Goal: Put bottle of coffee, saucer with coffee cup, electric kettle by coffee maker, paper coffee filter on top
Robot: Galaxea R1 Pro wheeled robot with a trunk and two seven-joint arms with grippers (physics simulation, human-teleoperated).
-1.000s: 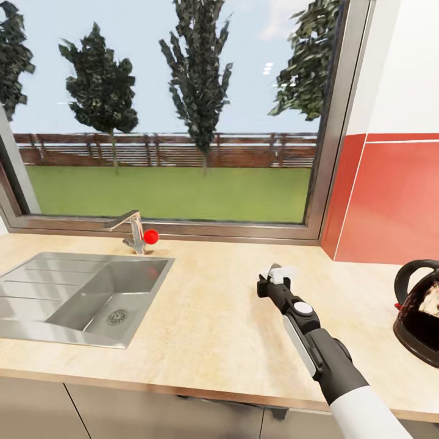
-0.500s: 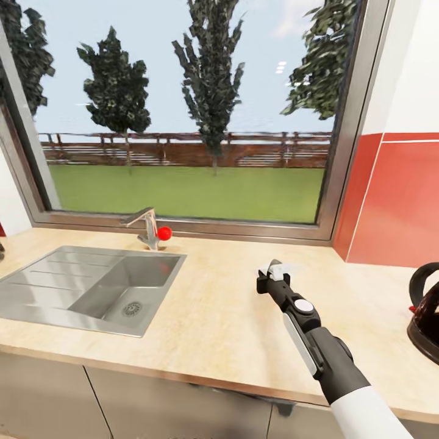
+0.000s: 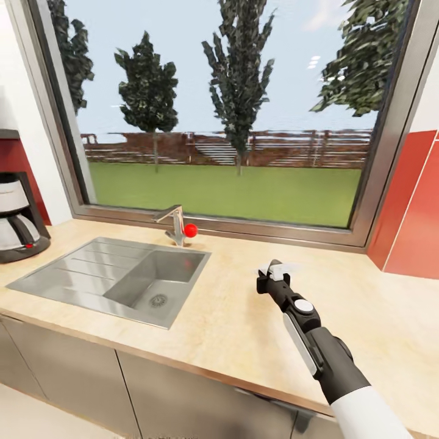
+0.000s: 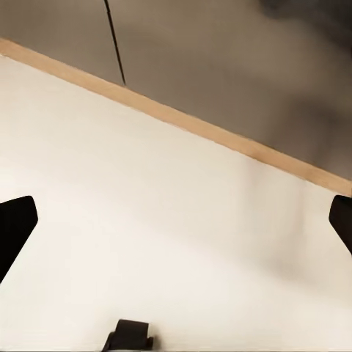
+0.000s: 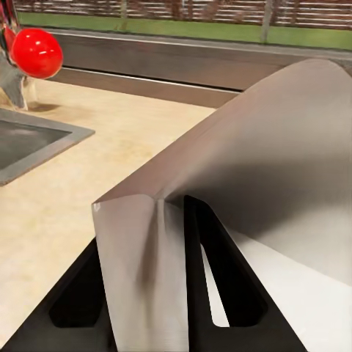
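Head view, coffee maker cut off at edge; right jaws pinching paper coffee filter; left jaws spread

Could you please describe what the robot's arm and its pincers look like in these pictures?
The right arm has a white sleeve-like upper segment, a dark grey forearm with a white side panel and a round white disc near the wrist. The right pincer is black. The left pincer shows two black fingertips.

You face a home kitchen: tan countertop over grey cabinet fronts, 1 steel sink with faucet, coffee maker, window onto a lawn.
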